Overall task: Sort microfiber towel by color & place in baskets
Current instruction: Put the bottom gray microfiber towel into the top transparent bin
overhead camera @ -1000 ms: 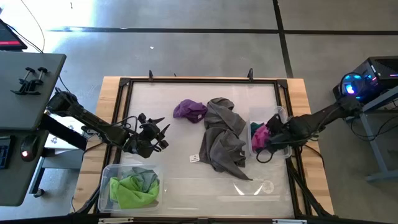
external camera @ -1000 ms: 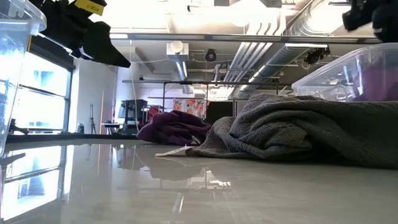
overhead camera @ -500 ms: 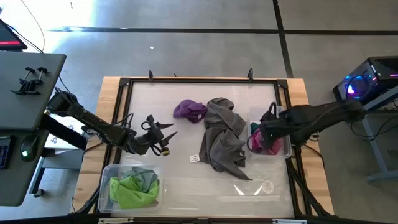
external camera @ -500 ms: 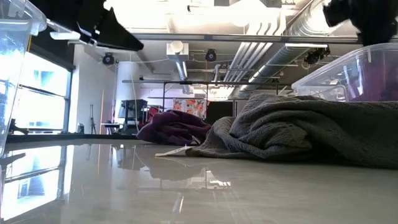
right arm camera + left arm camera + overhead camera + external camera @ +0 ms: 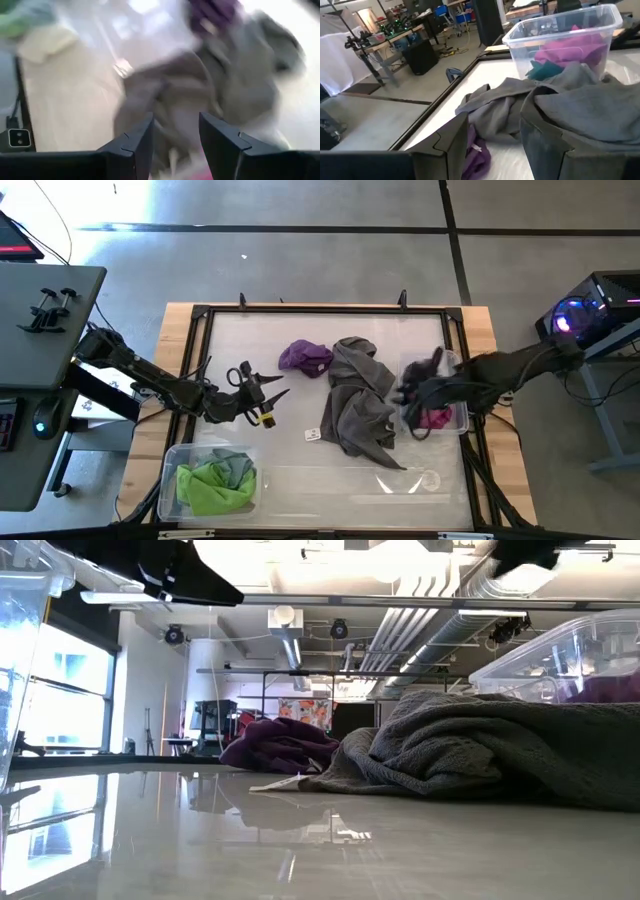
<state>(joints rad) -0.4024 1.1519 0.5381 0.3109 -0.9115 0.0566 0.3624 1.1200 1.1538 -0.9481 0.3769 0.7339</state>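
The grey towel (image 5: 358, 405) lies in a heap between the two claws, its long axis running from the table's far side to the near side. The right gripper (image 5: 408, 392) is just beside its edge, much nearer than the left gripper (image 5: 268, 395). Both have their fingers spread and hold nothing. The purple towel (image 5: 305, 357) lies ahead of the left one. I think the right arm should take the grey towel.

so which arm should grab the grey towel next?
Probably right. The right gripper is open, empty and right at the grey towel's edge, beside the small bin. The left gripper, also open, sits farther off, on the towel's other side.
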